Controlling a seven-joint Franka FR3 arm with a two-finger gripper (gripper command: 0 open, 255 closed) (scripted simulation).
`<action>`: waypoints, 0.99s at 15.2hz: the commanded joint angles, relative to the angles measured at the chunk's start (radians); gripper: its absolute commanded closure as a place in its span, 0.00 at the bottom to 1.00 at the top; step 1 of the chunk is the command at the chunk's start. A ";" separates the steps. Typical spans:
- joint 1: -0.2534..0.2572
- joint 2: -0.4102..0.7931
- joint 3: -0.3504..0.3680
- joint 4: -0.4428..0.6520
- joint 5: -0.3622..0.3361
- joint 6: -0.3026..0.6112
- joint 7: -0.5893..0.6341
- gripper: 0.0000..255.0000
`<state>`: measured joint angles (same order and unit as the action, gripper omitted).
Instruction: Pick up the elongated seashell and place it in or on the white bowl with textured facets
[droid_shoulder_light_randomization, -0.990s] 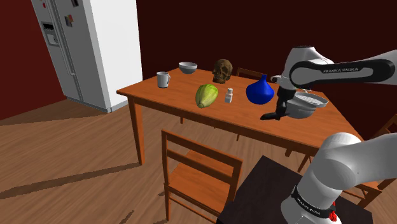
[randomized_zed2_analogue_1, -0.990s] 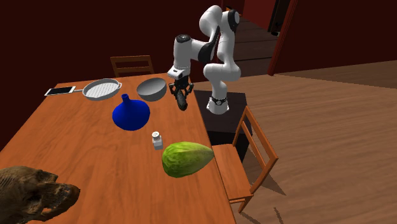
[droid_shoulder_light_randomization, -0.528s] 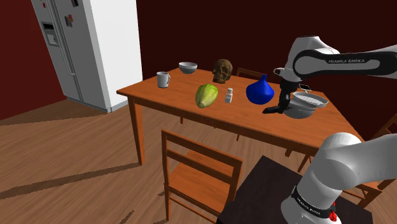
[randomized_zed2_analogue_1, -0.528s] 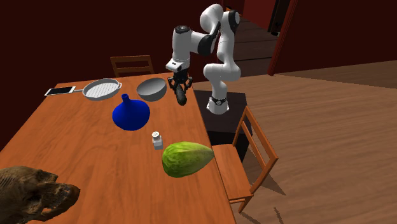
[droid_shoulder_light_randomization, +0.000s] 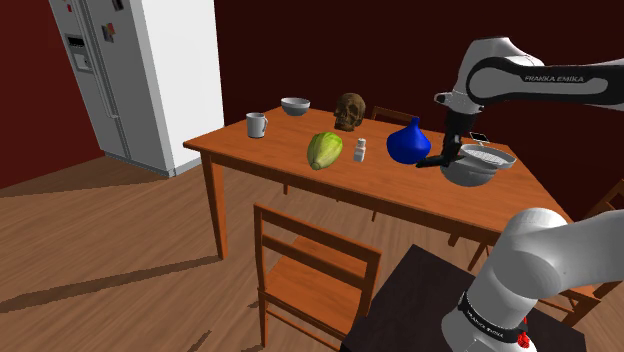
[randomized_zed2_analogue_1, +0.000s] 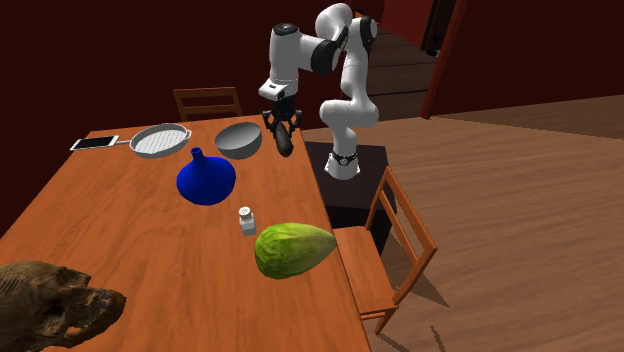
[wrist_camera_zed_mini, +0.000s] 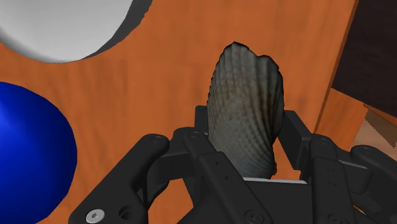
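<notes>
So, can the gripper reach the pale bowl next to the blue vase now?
Probably yes: the gripper, holding the seashell above the table, hangs right beside the bowl, and nothing stands between them.

clock: the shoulder view's, save in the last line.
table (droid_shoulder_light_randomization: 270, 150): chair (droid_shoulder_light_randomization: 310, 275) at 6 o'clock, stand (droid_shoulder_light_randomization: 425, 300) at 5.
near bowl (droid_shoulder_light_randomization: 478, 172): on the table, nearest the stand.
vase (droid_shoulder_light_randomization: 408, 143): 9 o'clock of the near bowl.
shaker (droid_shoulder_light_randomization: 360, 150): 9 o'clock of the vase; cabbage (droid_shoulder_light_randomization: 324, 150) at its 9.
skull (droid_shoulder_light_randomization: 350, 111): 11 o'clock of the shaker.
mug (droid_shoulder_light_randomization: 256, 125): 10 o'clock of the cabbage; far bowl (droid_shoulder_light_randomization: 295, 105) at its 1.
seashell (wrist_camera_zed_mini: 245, 114): clasped in the gripper (randomized_zed2_analogue_1: 283, 128), between vase and near bowl.
strainer (randomized_zed2_analogue_1: 160, 140): second exterior view, 9 o'clock of the near bowl; phone (randomized_zed2_analogue_1: 94, 143) at its 9.
</notes>
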<state>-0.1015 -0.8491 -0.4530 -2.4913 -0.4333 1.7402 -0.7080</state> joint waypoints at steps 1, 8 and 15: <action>0.004 0.005 0.008 0.028 0.008 -0.024 -0.003 1.00; 0.015 0.021 0.032 0.127 0.033 -0.107 -0.016 1.00; 0.002 0.072 -0.086 0.212 -0.022 -0.099 -0.139 1.00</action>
<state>-0.1011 -0.7945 -0.5143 -2.2958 -0.4462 1.6322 -0.8244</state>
